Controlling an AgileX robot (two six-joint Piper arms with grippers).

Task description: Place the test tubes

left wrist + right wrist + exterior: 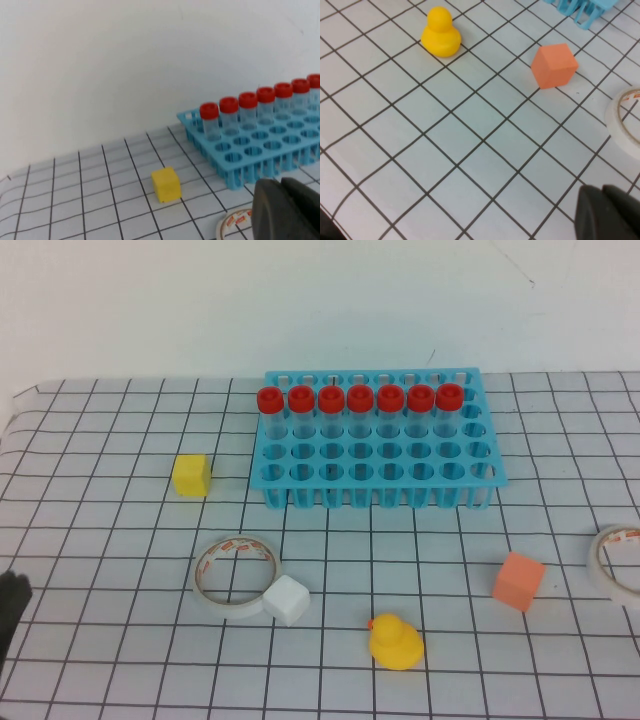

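Both arms mostly out of sight; seven tubes standing in the rack.

From the high view the left gripper (10, 602) was only a dark sliver at the table's near left edge, and the right arm did not show at all. Its wrist view caught the right gripper (606, 210) low over bare grid near the orange foam cube (518, 581). Both pincers were clenched and grasping nothing. A white tape roll (622, 562) was cut off by the right edge. The blue plastic rack (380, 486) sat at the far middle of the table. The clear red-capped test tubes (361, 400) stood upright in one row toward its far side, and the holes in front of them were empty. I could not tell whether the tubes held anything. A yellow cube (192, 475) sat left of the rack. A second tape roll (235, 575) touched a white cube (286, 599), and a yellow rubber duck (396, 642) was nearest.
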